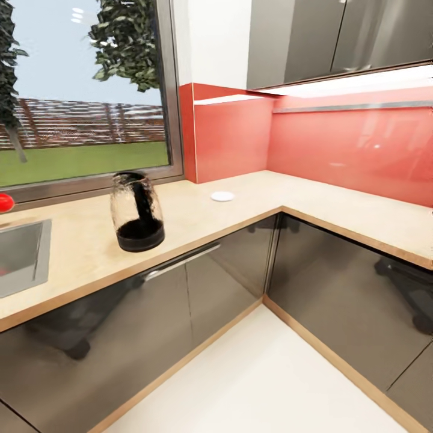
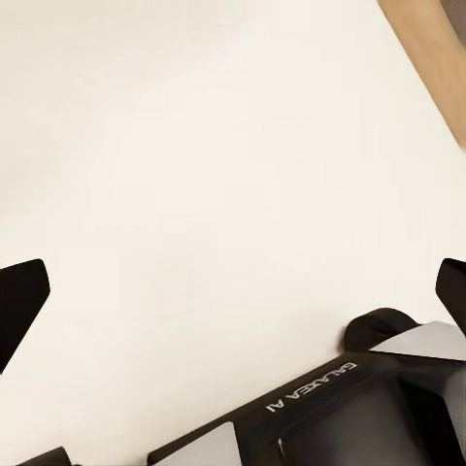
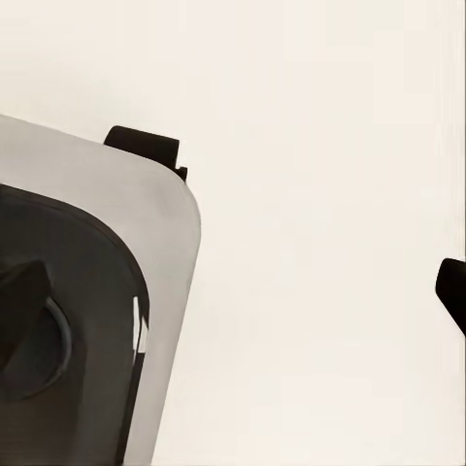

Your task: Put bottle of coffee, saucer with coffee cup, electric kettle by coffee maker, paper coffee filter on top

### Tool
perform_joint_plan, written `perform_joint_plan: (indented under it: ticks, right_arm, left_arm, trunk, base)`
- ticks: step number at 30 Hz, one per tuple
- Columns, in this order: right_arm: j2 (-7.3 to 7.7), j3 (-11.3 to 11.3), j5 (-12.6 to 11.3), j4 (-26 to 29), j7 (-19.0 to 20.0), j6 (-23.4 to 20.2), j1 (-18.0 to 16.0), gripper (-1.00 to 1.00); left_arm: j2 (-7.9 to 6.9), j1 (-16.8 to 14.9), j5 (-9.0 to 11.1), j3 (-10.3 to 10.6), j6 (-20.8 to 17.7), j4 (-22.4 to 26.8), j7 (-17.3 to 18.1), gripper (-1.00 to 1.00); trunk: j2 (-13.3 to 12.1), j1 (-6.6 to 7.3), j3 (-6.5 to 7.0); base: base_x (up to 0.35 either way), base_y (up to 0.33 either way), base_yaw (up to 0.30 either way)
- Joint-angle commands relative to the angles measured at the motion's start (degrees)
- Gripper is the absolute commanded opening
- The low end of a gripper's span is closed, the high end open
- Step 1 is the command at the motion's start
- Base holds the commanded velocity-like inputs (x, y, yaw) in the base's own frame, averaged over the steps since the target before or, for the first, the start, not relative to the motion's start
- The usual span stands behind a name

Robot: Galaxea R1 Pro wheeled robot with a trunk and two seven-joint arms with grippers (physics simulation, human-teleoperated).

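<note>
The countertop point(image 1: 252, 198) is the biggest thing in the head view: a light wood-grain worktop that runs under a window point(image 1: 84, 90) on the left, turns at the corner, and carries on along the red backsplash point(image 1: 337, 144) to the right; below it stand glossy dark grey cabinet fronts point(image 1: 198, 288), and above the right run hang grey wall cabinets point(image 1: 337, 36) with a bright strip beneath them; a pale floor point(image 1: 264, 379) fills the angle between the two cabinet runs. At the left edge a steel sink point(image 1: 21, 255) is set into the countertop; a small red object point(image 1: 5, 202) sits just behind it by the window sill, too cut off to identify.

The kettle point(image 1: 137, 210) stands upright on the countertop between the sink and the corner, near the front edge; its body is dark translucent glass with a black base and a black inner column. The saucer point(image 1: 222, 196), small, round and white, lies flat further back toward the corner, well apart from the kettle and close to the backsplash; nothing rests on it.

The left wrist view shows the left gripper point(image 2: 233, 291) over the pale floor, its dark fingertips point(image 2: 21, 291) at opposite edges of the picture, spread wide with nothing between them; part of the robot's base point(image 2: 369, 398) lies below. The right wrist view shows one dark fingertip point(image 3: 452, 291) of the right gripper over the floor and the other against the robot's dark base, at opposite edges of the picture; the gripper is spread wide.
</note>
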State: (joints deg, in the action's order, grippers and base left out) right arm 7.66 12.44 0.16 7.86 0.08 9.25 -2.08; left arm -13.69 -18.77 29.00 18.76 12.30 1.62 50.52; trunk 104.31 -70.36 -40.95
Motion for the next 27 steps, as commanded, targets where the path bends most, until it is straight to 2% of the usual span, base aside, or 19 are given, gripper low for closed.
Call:
perform_joint_plan:
  ticks: [1,27]
  right_arm:
    - [0.01,0.2,0.0,0.0,0.0,0.2,0.0,1.00]
    - [-0.02,0.1,0.0,0.0,-0.1,0.2,0.0,1.00]
  left_arm:
    - [-0.02,0.0,0.4,0.5,0.4,0.0,0.1,1.00]
    - [-0.02,0.0,0.4,0.5,0.4,0.0,0.1,1.00]
  trunk:
    - [0.0,-0.01,-0.05]
    - [0.0,-0.01,-0.05]
  base:
    - [0.176,-0.293,0.000]
    - [0.176,-0.293,0.002]
